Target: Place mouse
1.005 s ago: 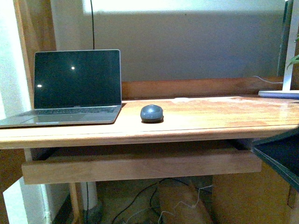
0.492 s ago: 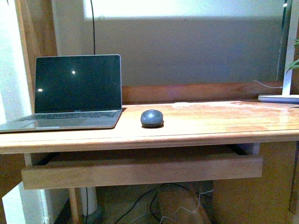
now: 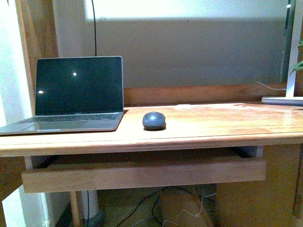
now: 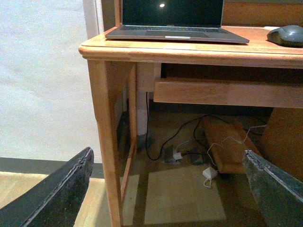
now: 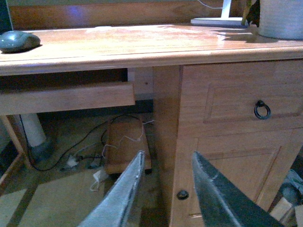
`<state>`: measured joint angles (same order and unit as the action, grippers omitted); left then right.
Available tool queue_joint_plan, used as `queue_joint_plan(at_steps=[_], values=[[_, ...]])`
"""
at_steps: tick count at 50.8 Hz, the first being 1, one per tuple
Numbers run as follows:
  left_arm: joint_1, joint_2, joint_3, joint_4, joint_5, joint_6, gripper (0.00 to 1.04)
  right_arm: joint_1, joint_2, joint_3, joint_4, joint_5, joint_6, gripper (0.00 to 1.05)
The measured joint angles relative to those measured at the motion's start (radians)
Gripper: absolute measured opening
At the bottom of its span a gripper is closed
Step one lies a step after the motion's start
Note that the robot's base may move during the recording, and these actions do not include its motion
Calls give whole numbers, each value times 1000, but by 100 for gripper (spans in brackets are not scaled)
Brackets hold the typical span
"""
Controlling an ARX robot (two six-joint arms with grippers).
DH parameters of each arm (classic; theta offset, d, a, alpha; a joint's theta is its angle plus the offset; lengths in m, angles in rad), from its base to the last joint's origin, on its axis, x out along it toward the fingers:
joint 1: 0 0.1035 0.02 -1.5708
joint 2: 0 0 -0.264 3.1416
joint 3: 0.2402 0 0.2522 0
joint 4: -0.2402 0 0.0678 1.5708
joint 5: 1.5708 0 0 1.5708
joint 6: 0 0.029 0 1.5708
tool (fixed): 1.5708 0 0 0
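The mouse [image 3: 154, 120] sits on the table [image 3: 213, 127], just right of the open laptop [image 3: 71, 94], near the middle of the wooden top and apart from it. Nothing is touching it. Neither arm shows in the front view. The left pincer [image 4: 165, 189] hangs low off the table's left corner, its jaws spread wide and empty, with cables on the floor beyond. The right pincer [image 5: 165, 194] is low too, in front of the cabinet door [image 5: 236, 109] under the table's right side, jaws parted narrowly, gripping nothing.
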<state>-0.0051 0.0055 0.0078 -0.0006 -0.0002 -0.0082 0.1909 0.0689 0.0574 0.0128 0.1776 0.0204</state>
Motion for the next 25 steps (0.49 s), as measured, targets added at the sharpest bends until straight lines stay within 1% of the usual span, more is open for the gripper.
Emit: queue_joint_plan(at_steps=[2,3,4,5,7,10,25], values=[[0,0,0,0,0,0,97,-13,-4,-3,-2,-11,-3,24],[0,0,0,0,0,0,97,-23,-6,-6,-3,-18,-5,19],[0,0,0,0,0,0,97,-54,-14,-7,-10,-68,-9,13],[0,0,0,0,0,0,97,-83,-16,-9,-12,-109,-11,10],[0,0,0,0,0,0,97,-156,-36,-23,-14,-164,-16,3],[0,0,0,0,-2,0,97,-182,-58,-41,-16,-170,-15,3],[0,0,0,0,0,0,97,-186,-63,-42,-15,-175,-16,3]])
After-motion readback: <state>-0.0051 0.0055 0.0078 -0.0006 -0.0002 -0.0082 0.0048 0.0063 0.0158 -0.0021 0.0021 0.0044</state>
